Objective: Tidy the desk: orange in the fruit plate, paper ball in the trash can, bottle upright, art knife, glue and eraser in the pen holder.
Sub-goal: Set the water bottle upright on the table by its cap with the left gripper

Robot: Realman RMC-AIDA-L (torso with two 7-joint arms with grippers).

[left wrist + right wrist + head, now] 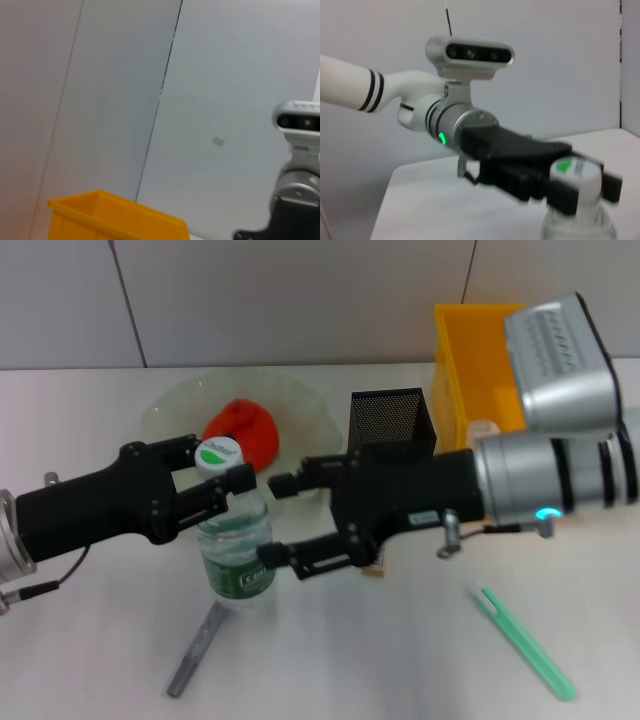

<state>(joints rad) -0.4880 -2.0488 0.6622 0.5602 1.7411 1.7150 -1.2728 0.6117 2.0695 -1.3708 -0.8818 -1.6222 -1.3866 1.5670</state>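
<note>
The bottle is held upright left of the table's middle, its white-and-green cap up. My left gripper comes in from the left and is shut on the bottle's neck just under the cap. My right gripper is open, with its fingertips beside the bottle's body on the right. The orange lies in the fruit plate. Near the front edge lies the art knife, and the glue is at the front right. A beige corner of the eraser shows under my right gripper. The paper ball cannot be made out for certain.
The black mesh pen holder stands behind my right gripper. The yellow trash can is at the back right, with a small whitish thing inside it. My right arm's wrist camera housing hides part of the bin.
</note>
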